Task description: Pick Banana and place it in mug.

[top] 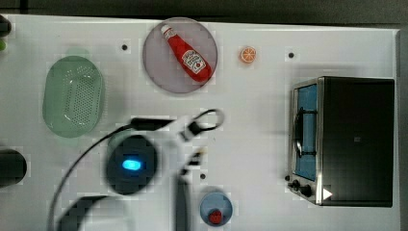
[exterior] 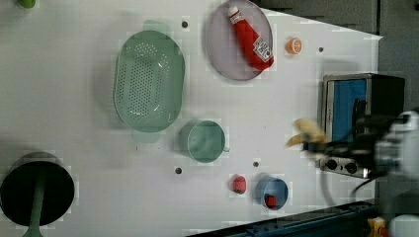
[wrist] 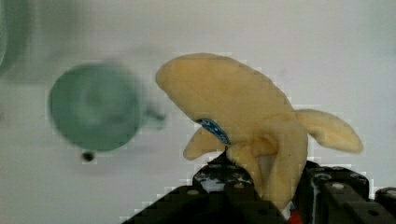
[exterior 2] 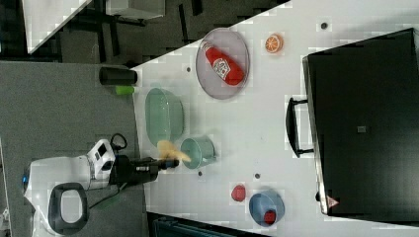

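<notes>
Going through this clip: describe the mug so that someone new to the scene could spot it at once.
In the left view, start at the big pale green perforated basket on the white table. The mug stands just off the basket's lower end, toward the left view's right. It is round, teal-green, with a thin side handle, larger than the blue cup holding a red piece.

Three cameras look down on my worktop (top: 269, 125) from afar; my wrist camera hangs close above it.

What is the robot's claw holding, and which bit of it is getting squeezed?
The gripper holds the banana, a soft yellow toy. In the wrist view the fingers pinch one of its peeled-down flaps, with the rest sticking out beyond them, apart from the mug.
</notes>
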You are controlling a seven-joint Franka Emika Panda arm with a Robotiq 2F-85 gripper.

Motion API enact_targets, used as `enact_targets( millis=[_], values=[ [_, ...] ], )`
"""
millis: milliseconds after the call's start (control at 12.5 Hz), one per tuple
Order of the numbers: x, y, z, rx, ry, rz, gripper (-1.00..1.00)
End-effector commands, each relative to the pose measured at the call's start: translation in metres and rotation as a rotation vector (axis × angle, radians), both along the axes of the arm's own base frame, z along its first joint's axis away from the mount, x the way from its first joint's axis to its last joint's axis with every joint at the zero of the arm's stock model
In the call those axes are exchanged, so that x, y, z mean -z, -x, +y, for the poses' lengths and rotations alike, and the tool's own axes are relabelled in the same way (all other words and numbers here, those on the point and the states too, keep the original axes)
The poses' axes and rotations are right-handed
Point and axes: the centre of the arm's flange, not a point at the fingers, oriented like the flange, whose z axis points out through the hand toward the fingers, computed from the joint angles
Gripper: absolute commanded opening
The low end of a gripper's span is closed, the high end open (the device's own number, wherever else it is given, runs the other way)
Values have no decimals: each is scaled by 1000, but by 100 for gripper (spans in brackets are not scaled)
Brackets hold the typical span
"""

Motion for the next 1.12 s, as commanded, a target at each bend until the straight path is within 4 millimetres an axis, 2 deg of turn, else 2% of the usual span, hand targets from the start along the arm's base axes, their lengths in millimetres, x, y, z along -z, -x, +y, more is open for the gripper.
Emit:
enact_targets(
  millis=[80, 320, 800, 960, 1040, 1120],
  values=[
    [12, 15, 69, 236, -23, 13, -46],
    [41, 7, 99, 290, -60, -16, -46],
    [128, -17, 120, 305, -145, -10, -46],
    [158, -17, 122, 307, -158, 2, -46],
    [168, -17, 123, 327, -160, 13, -38],
    [170, -23, 124, 357, -180, -12, -18]
  ],
)
